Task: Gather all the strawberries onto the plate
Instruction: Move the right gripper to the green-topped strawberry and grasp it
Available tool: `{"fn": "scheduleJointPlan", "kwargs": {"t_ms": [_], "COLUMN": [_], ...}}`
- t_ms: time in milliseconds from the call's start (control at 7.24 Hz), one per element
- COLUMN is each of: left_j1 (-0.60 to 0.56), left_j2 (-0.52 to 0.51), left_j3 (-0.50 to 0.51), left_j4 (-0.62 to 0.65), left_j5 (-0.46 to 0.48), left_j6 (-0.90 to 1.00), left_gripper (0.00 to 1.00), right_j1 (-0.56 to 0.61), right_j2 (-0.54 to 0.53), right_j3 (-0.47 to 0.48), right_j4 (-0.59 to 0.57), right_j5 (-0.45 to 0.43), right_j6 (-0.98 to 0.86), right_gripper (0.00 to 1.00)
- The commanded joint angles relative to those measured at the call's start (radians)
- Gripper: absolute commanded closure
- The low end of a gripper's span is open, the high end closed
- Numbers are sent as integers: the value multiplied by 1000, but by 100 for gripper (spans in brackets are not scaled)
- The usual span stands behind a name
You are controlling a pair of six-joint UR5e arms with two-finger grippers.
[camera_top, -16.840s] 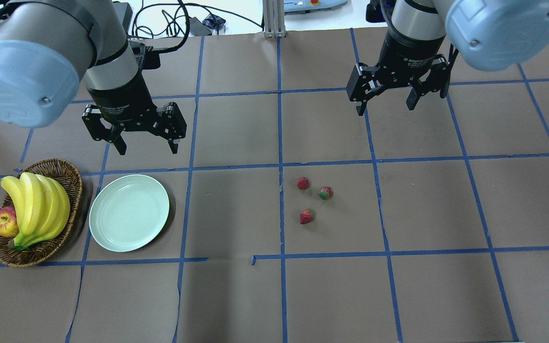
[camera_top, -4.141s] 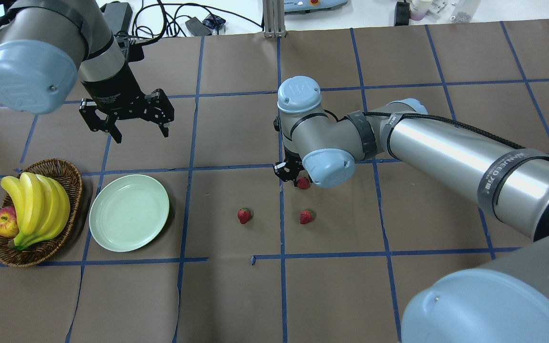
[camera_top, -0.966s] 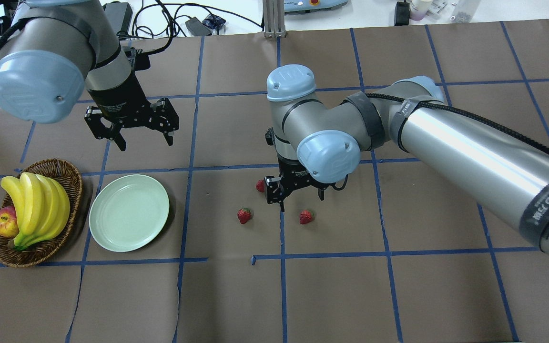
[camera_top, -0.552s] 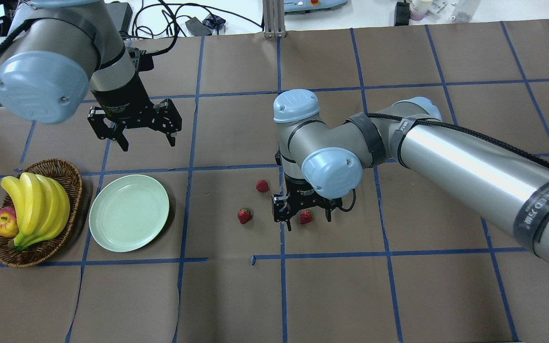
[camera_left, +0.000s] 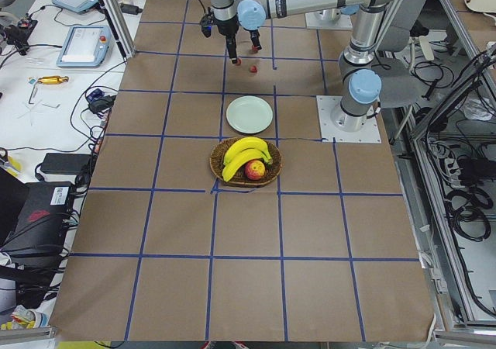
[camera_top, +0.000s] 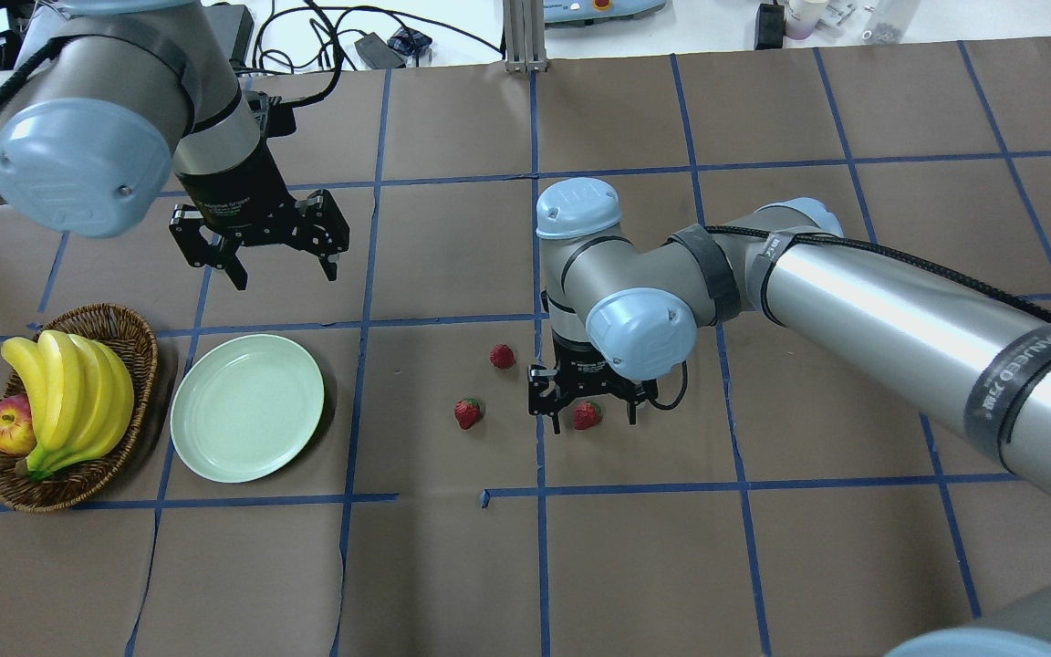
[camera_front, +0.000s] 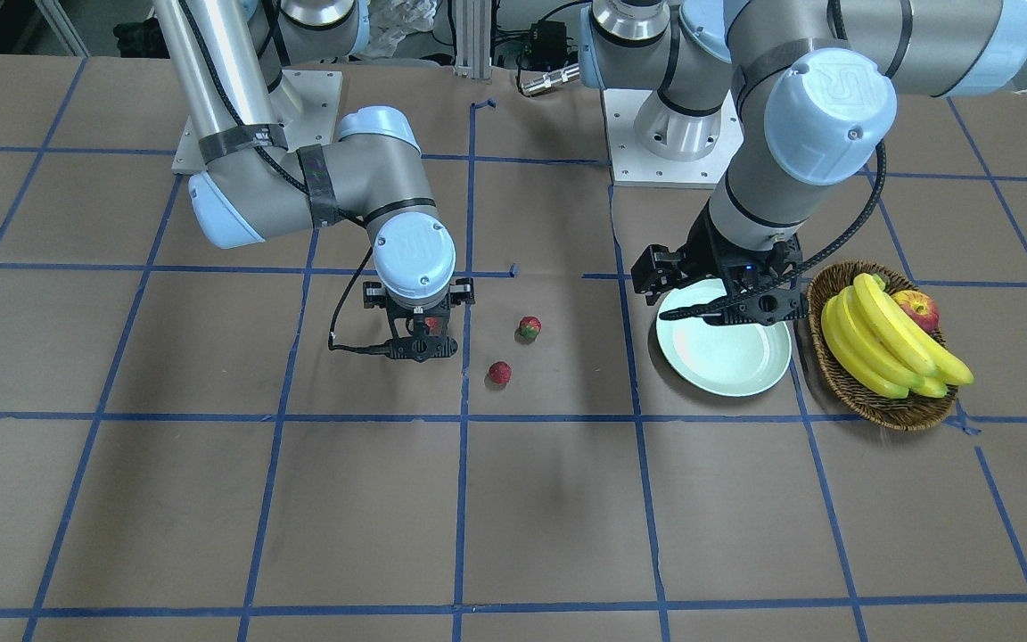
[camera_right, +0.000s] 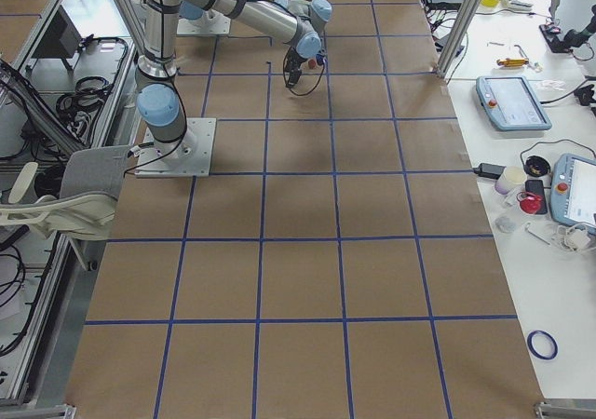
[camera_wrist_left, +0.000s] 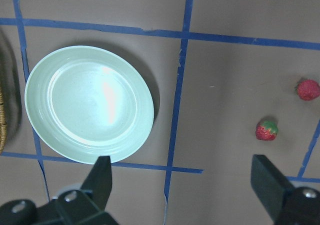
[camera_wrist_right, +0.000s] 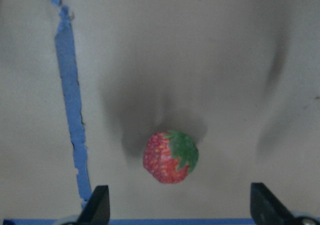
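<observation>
r gripper (camera_top: 592,423) wide open, low astride rightmost berry (camera_top: 587,415), so closing should pinch it. near berry (camera_top: 467,413) & far berry (camera_top: 502,356) sit just left; plate (camera_top: 247,406) far left, no berries in it. l gripper (camera_top: 285,274) wide too, hovering beyond plate, prob waiting.

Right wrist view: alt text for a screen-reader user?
A single strawberry lies on brown paper, centred between the open fingers of the right gripper, which do not touch it. A blue tape line runs down the left.
</observation>
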Motion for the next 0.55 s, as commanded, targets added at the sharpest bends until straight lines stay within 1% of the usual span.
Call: {"fn": "scheduleJointPlan", "kwargs": {"t_ms": [0, 276, 414], "left_j1": [-2, -2, -2], "left_j2": [-1, -1, -1], "left_j3": [-1, -1, -1], "left_j4": [0, -2, -2], "left_j5": [-3, -2, -2], "left_j6": [0, 0, 0], "left_gripper": [0, 0, 0], "right_j1": [-1, -1, -1], "right_j2": [13, 12, 10], "right_j3": [5, 22, 26], "right_j4": [-53, -53, -52], "right_j5": [1, 3, 3], "right_j6": [54, 98, 106], "right_gripper": [0, 0, 4]}}
